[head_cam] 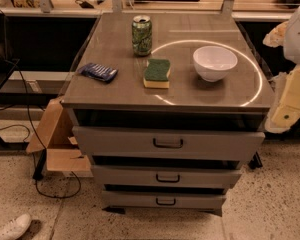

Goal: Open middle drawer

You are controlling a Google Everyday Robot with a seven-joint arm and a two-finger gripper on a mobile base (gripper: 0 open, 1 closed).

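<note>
The pale end effector [289, 101] hangs up-right of the wide shallow grey metal middle drawer [125, 176], well apart; I cannot tell its grip state.

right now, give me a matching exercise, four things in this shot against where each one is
Things
1. can
2. bowl
3. middle drawer
4. tool

Places
A. second of three grey fronts, counting down
B. right edge of the view, beside the cabinet top, apart from the drawers
C. back of the cabinet top, near its middle
D. right part of the cabinet top

Pairs: 1-C, 2-D, 3-A, 4-B
</note>
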